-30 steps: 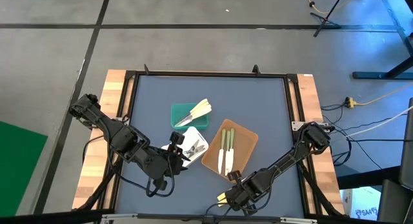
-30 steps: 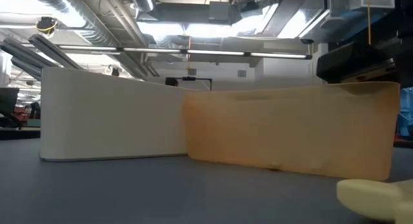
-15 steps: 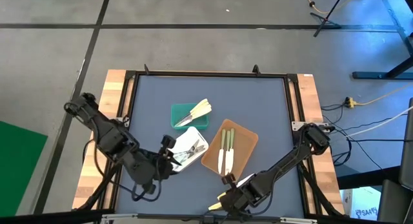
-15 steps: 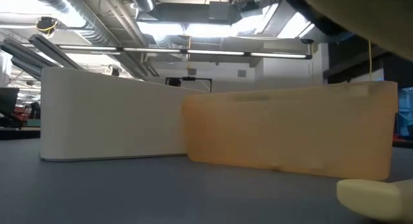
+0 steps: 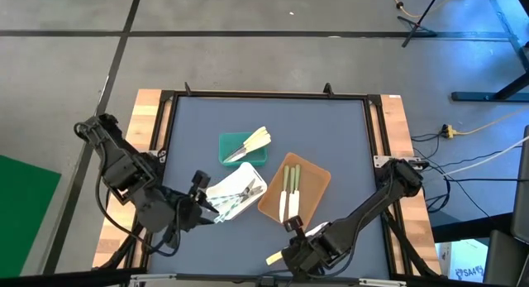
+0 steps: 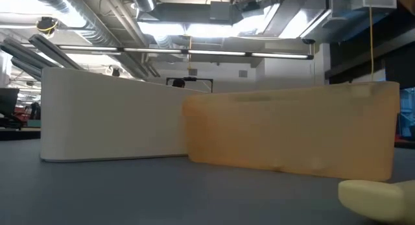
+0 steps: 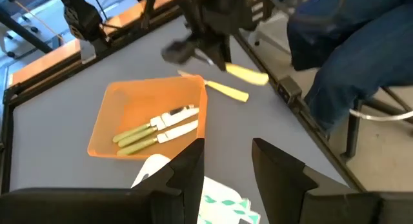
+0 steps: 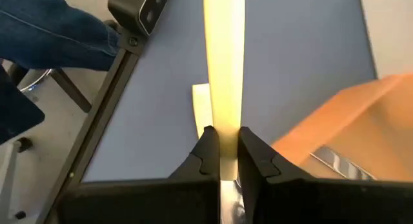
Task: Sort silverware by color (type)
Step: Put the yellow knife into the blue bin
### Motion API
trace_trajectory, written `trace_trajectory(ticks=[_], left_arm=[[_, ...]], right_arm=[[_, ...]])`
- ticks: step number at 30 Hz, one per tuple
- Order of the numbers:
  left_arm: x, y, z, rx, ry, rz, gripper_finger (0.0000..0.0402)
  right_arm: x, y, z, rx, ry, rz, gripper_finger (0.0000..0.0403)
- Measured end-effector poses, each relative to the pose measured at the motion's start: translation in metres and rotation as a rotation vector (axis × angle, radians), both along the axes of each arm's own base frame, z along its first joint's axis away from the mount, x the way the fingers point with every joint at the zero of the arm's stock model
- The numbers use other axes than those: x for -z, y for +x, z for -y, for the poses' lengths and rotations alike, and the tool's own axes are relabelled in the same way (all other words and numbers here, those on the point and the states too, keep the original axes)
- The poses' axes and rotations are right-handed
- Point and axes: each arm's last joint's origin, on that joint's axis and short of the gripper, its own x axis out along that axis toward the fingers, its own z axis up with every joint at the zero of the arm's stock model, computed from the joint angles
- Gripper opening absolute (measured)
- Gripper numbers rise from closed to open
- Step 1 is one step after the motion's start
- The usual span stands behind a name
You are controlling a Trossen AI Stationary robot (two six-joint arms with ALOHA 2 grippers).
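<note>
My right gripper (image 5: 287, 251) hangs over the table's near edge, shut on a pale cream utensil (image 8: 224, 62). A second cream utensil (image 7: 226, 90) lies flat on the mat below it. My left gripper (image 5: 208, 206) stands open with nothing between its fingers, just left of the white tray (image 5: 235, 192), which holds utensils with white-and-teal patterned handles. The green tray (image 5: 244, 150) carries cream utensils (image 5: 252, 141). In the orange-brown tray (image 5: 307, 192) lie olive-handled, white-tipped utensils (image 7: 155, 128). My right gripper pinches the cream utensil near the middle, where the handle meets the blade, between its two fingers. The fingers slant downward across it, so the handle juts out on one side and the blade on the other. It is lifted clear of the mat, both ends in the air.
In the low view the white tray's wall (image 6: 110, 115) and the orange tray's wall (image 6: 292, 131) stand side by side, with the loose cream utensil (image 6: 376, 198) in front. A seated person's leg (image 7: 348, 50) shows beyond the table's edge. Bare blue mat (image 5: 331, 130) lies at the far right.
My right gripper has risen from the mat with the cream utensil, which is now lifted clear, and has tipped more steeply down. My left gripper has drawn back from the white tray toward the table's left edge and risen a little, staying open.
</note>
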Motion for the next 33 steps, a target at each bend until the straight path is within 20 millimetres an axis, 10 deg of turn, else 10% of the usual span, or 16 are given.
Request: trace_trajectory(ticks=[10, 22, 33], left_arm=[[0.005, -0.006, -0.003, -0.016, 0.071, -0.052, 0.0124], [0.018, -0.013, -0.013, -0.361, 0.014, -0.106, 0.0124], [0.074, -0.013, -0.007, -0.744, -0.068, 0.017, 0.0124]], right_arm=[[-0.049, 0.008, 0.018, -0.044, -0.189, 0.110, 0.0012], [-0.083, 0.047, 0.089, 0.230, -0.461, 0.290, 0.0012], [-0.096, 0.086, 0.132, 0.429, -0.344, 0.482, 0.0012]])
